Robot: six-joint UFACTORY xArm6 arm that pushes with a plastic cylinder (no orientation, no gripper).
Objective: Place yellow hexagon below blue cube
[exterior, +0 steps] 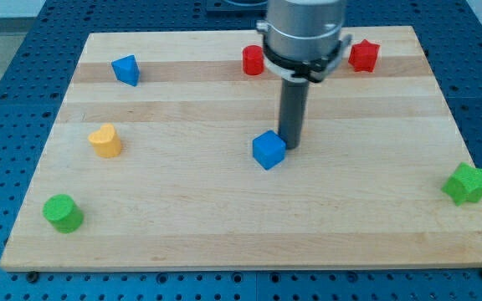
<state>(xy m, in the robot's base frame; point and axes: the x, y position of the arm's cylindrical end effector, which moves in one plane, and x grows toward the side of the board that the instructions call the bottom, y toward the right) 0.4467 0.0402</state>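
Observation:
The blue cube point(268, 150) sits near the middle of the wooden board point(224, 226). My tip point(290, 145) stands at the cube's upper right corner, touching it or nearly so. A yellow block point(105, 140) with a rounded, heart-like outline lies far to the view's left, level with the cube. I cannot make out a clear hexagon shape on it. The rod point(292, 113) and the arm's grey head point(304, 33) hide the board right behind them.
A blue triangular block point(125, 69) lies at the top left. A red cylinder point(253, 60) and a red star point(363, 55) lie at the top, either side of the arm. A green cylinder point(62, 213) is at the bottom left, a green star point(465, 185) at the right edge.

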